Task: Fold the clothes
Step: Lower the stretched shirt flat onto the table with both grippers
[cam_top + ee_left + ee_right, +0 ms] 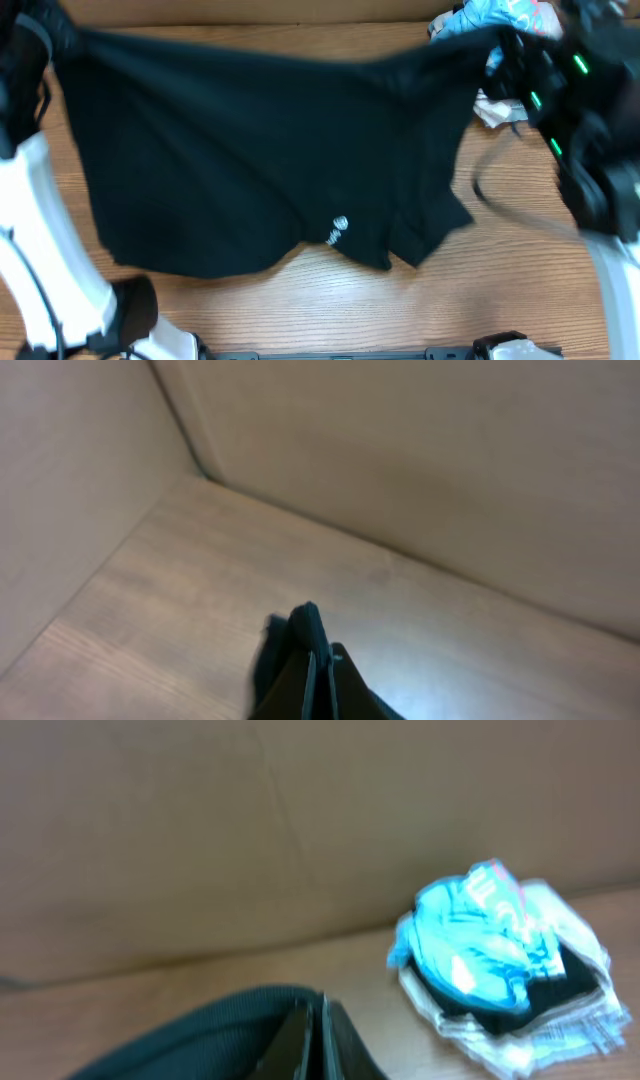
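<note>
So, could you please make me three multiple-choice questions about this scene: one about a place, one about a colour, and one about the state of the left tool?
1. Where does the light blue garment lie on the table?
A. At the far right corner, beyond the black top
B. On the middle of the black top
C. At the near edge, beside the left arm

2. What colour is the small logo on the black top?
A. Red
B. White
C. Yellow

3. In what state is the left tool?
A. Open over bare wood
B. Shut on the light blue garment
C. Shut on the black top

Answers:
1 A: the overhead view shows it crumpled at the far right corner.
2 B: it stands out white near the top's near edge.
3 C: the left wrist view shows the fingers closed with black cloth between them.
</note>
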{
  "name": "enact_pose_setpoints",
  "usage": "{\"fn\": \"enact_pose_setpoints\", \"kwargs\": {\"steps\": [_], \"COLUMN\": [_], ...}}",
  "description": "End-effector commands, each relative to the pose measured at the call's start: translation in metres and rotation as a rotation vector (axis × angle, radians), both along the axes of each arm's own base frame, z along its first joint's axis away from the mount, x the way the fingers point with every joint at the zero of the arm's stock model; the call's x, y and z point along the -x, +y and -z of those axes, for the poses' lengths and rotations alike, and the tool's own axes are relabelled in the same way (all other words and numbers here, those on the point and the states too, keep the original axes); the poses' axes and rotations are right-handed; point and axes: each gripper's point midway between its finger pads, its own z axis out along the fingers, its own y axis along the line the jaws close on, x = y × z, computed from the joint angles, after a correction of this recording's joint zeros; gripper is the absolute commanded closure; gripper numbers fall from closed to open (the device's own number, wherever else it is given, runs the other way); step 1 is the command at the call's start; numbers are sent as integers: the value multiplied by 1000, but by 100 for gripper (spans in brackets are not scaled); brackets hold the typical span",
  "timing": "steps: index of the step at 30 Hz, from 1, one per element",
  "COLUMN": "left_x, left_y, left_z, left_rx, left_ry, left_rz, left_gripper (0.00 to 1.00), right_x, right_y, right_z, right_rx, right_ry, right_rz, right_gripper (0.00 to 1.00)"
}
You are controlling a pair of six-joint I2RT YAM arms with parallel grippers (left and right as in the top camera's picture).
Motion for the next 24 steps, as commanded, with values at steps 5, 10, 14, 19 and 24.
{"fn": "enact_pose_setpoints", "kwargs": {"steps": [5,10,14,19,24], "left_x": [-63,-60,-54,-49,-36], "left_y": [18,17,15,8,5], "left_z": [-9,-42,-44,22,118], "left_rx": [-63,-120,-141,-73,28], "left_ry": [-139,-231,-213,28,380], "left_rz": [-20,-5,14,56,52], "left_gripper": [96,96,96,96,96], "right_x": [-58,-52,-49,-61,-60], "right_y": [-7,-7,-11,-8,7], "right_z": [-39,-88,-89,-11,91], "right_rx": [45,21,25,58,58], "right_ry": [-236,-397,-377,-96,264], "right_rz": [-17,-22,-18,-31,-122], "right_gripper": [96,96,96,96,96]}}
